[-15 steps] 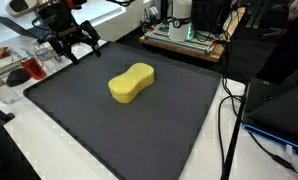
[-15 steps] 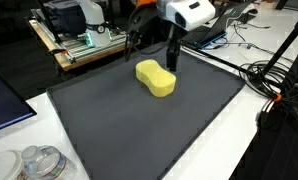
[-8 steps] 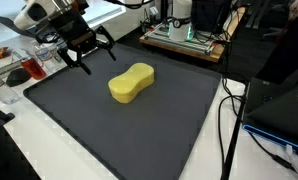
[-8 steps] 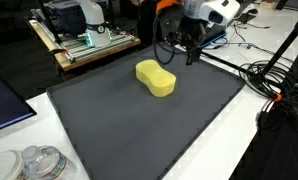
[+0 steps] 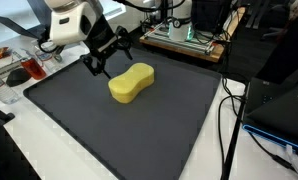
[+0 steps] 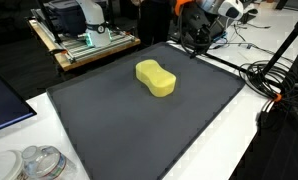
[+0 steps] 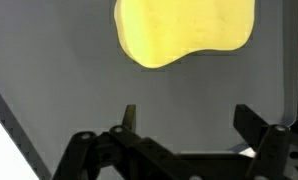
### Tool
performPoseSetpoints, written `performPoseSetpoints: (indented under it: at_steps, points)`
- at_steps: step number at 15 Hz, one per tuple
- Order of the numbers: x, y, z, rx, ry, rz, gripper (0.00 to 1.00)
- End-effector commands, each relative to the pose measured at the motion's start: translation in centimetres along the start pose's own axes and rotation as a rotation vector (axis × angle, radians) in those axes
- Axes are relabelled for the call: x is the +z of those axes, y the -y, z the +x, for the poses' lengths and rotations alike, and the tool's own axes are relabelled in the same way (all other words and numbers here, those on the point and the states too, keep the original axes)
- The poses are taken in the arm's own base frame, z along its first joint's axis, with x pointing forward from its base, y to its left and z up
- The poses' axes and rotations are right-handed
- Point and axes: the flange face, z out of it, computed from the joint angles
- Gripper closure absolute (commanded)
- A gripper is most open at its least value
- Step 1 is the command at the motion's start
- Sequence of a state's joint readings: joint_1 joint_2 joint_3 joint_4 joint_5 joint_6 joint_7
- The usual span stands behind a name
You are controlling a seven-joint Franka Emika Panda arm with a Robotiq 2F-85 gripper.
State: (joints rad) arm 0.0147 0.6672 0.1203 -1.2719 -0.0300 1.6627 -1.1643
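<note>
Hovering wide open and empty, the end effector [image 5: 107,57] hangs near the yellow sponge [image 5: 131,82], not touching.

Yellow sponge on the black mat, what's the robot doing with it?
A robot arm is hovering over the yellow sponge, which lies flat near the middle of the black mat. Its gripper hangs in the air just beside the sponge and does not touch it. In the wrist view the two fingers are spread wide open with nothing between them, and the sponge sits just ahead of them. Nothing has been picked up.
</note>
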Motion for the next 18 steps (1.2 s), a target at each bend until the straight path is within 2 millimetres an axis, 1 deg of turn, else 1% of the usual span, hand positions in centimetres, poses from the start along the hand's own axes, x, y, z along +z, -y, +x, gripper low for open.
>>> performPoseSetpoints:
  at_steps: [1,6,11,13,14,17,18]
  points:
    - [-0.3,1.2,2.0,-0.143,0.135,-0.013,0.0]
    - [-0.7,3.5,4.8,-0.336,0.296,-0.076,0.0]
    - [-1.2,6.8,7.7,-0.548,0.414,-0.139,0.0]
    - [-1.6,8.9,8.7,-0.622,0.415,-0.165,0.0]
    - [-1.6,10.3,8.9,-0.653,0.351,-0.111,0.0]
    - [-1.4,14.2,9.4,-0.684,0.311,-0.091,0.0]
    - [-1.3,15.5,9.3,-0.653,0.307,-0.079,0.0]
